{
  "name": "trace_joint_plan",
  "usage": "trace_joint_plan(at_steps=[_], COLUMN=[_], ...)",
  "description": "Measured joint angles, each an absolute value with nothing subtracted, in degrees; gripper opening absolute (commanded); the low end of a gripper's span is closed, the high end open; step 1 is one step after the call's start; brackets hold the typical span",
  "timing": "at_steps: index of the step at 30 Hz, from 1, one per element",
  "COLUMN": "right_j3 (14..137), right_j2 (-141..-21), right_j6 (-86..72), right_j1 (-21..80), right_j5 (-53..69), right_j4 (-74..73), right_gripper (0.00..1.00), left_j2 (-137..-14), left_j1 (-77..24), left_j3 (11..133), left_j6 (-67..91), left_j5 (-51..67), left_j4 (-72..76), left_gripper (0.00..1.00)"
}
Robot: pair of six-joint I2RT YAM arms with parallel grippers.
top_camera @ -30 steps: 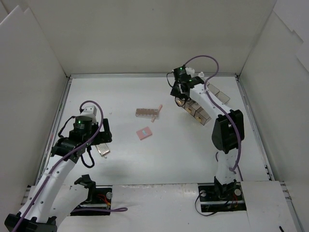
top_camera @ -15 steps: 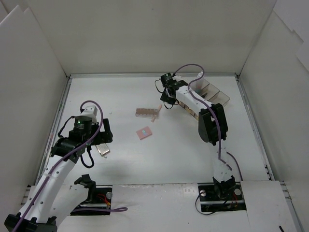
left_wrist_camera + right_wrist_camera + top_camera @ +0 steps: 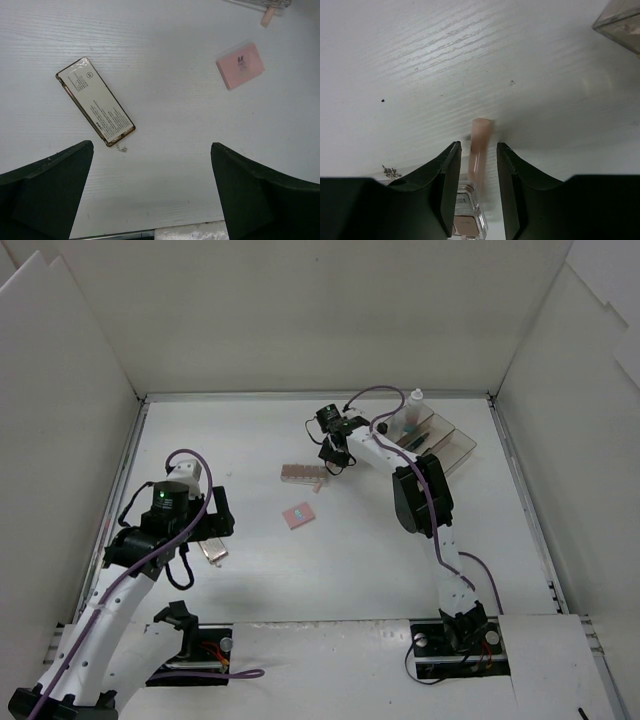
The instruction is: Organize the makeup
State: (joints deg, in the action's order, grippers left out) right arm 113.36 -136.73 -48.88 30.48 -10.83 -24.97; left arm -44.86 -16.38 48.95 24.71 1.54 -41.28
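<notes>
In the top view my right gripper (image 3: 333, 458) hangs over the peach stick (image 3: 323, 477), which leans on the right end of the brown eyeshadow palette (image 3: 302, 473). In the right wrist view the gripper (image 3: 478, 146) is open a little. Its fingers straddle the peach stick (image 3: 480, 140) with a small gap on each side. The pink square compact (image 3: 297, 515) lies mid-table and shows in the left wrist view (image 3: 240, 65). The silver rectangular case (image 3: 212, 551) lies just below my left gripper (image 3: 208, 528). In the left wrist view the gripper (image 3: 150, 200) is wide open and empty, with the case (image 3: 95, 101) up and left of it.
The clear smoky tray (image 3: 455, 440) stands at the back right with a small bottle (image 3: 415, 397) at its far end. Its corner shows in the right wrist view (image 3: 620, 25). White walls close in the table on three sides.
My right arm has swung left from the tray to the peach stick beside the palette. My left arm and the other things have not moved.
</notes>
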Motion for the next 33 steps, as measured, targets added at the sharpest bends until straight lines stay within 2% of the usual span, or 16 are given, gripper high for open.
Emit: trace_joint_plan(at_steps=[5,8,12,14,25,33], right_j3=[113.75,113.75,113.58,112.22,98.91,96.79], right_j2=[-136.77,-136.79,-136.79,-136.09,-125.93,-109.36], right_j6=[-49.28,-49.41,-49.5,-49.45,-43.03,-38.81], right_j1=[30.87,31.27,32.36,32.86,33.67,27.4], right_j5=[-11.22,-11.92,-13.65,-14.7,-18.06,-17.78], right_j4=[-25.61,-27.38,-28.53,-27.9,-31.11,-32.08], right_gripper=[0.28,0.15,0.03,0.0,0.0,0.0], left_j2=[-44.86,-44.82,-44.71,-44.66,-44.58,-44.6], left_j1=[-16.38,-16.38,-16.38,-16.38,-16.38,-16.38], left_j3=[48.95,48.95,48.95,48.95,48.93,48.93], left_j6=[24.69,24.69,24.69,24.69,24.64,24.47], left_j5=[1.72,1.76,1.98,2.15,3.27,3.6], left_j4=[-41.28,-41.28,-41.28,-41.25,-41.04,-40.93], left_gripper=[1.0,0.99,0.99,0.99,0.99,1.0])
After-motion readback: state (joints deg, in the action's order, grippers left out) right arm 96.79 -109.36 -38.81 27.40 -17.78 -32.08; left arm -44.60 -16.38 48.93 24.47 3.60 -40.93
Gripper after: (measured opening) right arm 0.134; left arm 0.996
